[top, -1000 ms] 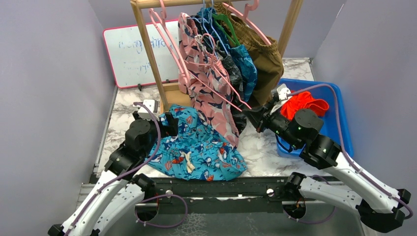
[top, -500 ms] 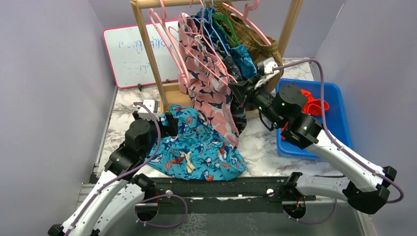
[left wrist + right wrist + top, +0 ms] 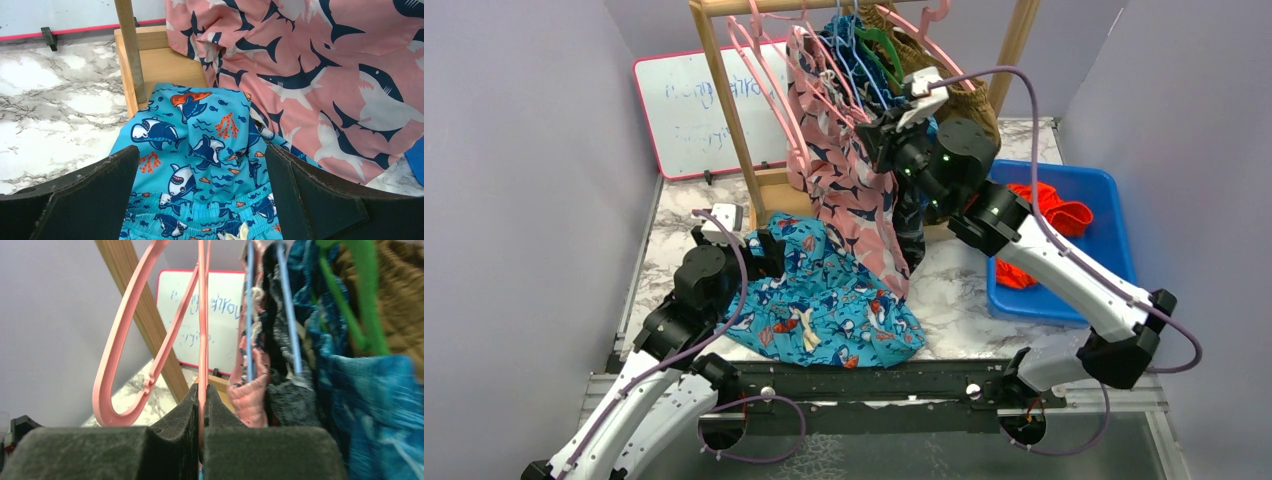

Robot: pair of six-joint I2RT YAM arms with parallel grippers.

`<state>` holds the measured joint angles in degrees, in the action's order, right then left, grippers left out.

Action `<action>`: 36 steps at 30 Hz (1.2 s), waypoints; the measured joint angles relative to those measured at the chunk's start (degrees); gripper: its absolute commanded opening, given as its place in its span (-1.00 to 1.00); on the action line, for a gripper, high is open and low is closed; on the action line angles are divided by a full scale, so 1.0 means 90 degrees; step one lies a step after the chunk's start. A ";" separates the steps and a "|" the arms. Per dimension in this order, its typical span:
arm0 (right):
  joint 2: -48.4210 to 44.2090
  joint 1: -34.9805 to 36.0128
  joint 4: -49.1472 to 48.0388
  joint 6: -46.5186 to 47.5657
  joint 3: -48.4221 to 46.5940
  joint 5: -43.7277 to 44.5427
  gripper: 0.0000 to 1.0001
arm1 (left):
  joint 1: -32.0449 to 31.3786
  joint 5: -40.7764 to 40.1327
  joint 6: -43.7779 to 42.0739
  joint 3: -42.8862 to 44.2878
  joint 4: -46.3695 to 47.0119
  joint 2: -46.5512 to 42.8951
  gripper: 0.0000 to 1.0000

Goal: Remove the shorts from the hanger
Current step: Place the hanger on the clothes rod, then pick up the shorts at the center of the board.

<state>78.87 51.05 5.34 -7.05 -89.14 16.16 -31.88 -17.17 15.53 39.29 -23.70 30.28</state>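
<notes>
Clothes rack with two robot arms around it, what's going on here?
The right gripper is up at the wooden rack, shut on a pink hanger beside the pink shark-print shorts. The left gripper hangs open over blue shark-print shorts lying on the table. Orange shorts sit in the blue bin.

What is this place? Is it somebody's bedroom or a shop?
Most likely a robot practice booth, not a bedroom. The left arm and right arm stand at a marble-look table boxed in by plain lilac walls, with a small wooden clothes rack and a whiteboard at the back.
</notes>
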 measured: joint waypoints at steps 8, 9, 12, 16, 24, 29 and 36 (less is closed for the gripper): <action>0.0770 0.0012 0.0580 -0.0107 -0.0430 -0.0425 -0.97 | 0.0002 0.0000 -0.0017 0.0000 0.0005 -0.0097 0.98; 0.0814 0.0012 0.0658 -0.0119 -0.0471 -0.0459 -0.94 | 0.0005 0.0000 -0.0017 0.0000 0.0007 -0.0097 0.98; 0.0840 0.0012 0.0794 -0.0168 -0.0508 -0.0529 -0.73 | 0.0007 0.0000 -0.0019 0.0000 0.0007 -0.0095 0.98; 0.0840 0.0012 0.0901 -0.0270 -0.0512 -0.0602 -0.40 | 0.0036 0.0002 -0.0019 0.0000 0.0010 -0.0063 0.98; 0.0622 -0.0002 0.1078 -0.0355 -0.0352 -0.0838 0.10 | 0.0078 -0.0005 -0.0019 0.0000 0.0017 -0.0044 0.98; -0.0350 -0.0002 0.1083 -0.0510 0.0772 -0.0911 0.34 | 0.0090 -0.0100 -0.0015 0.0000 0.0019 -0.0044 0.98; -0.1763 -0.0010 0.1105 -0.0418 0.2234 -0.1547 0.36 | 0.0134 -0.0789 0.0087 -0.0068 -0.0017 -0.0085 0.98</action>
<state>63.00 50.96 15.29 -10.81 -69.04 2.24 -30.68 -24.27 16.32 38.68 -23.86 29.52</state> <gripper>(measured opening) 0.678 0.990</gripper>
